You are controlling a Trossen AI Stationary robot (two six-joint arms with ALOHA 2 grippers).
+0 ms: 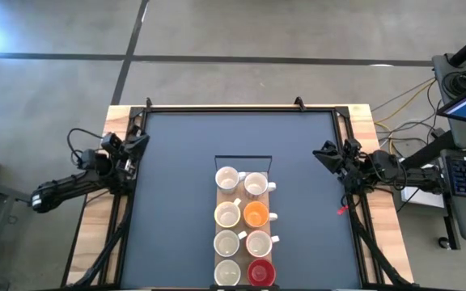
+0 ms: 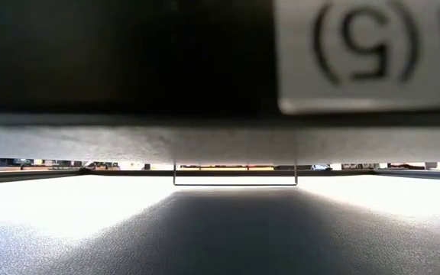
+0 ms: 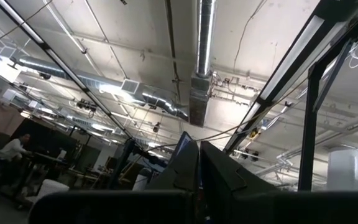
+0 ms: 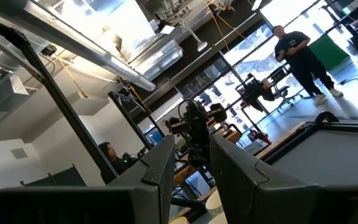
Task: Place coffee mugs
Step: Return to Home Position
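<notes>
coffee mugs (image 1: 243,228) between left pincer (image 1: 141,140), right pincer (image 1: 323,151)

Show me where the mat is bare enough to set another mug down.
Free: the dark mat left of the mugs up to the left tool, right of them up to the right tool, and the far strip beyond the wire frame. Crowded: the wooden board, eight mugs in two columns.

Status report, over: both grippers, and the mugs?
Left gripper shut, empty, at table's left edge. Right gripper open, empty, right edge. Eight coffee mugs stand in two columns of four. Nothing in the way.
</notes>
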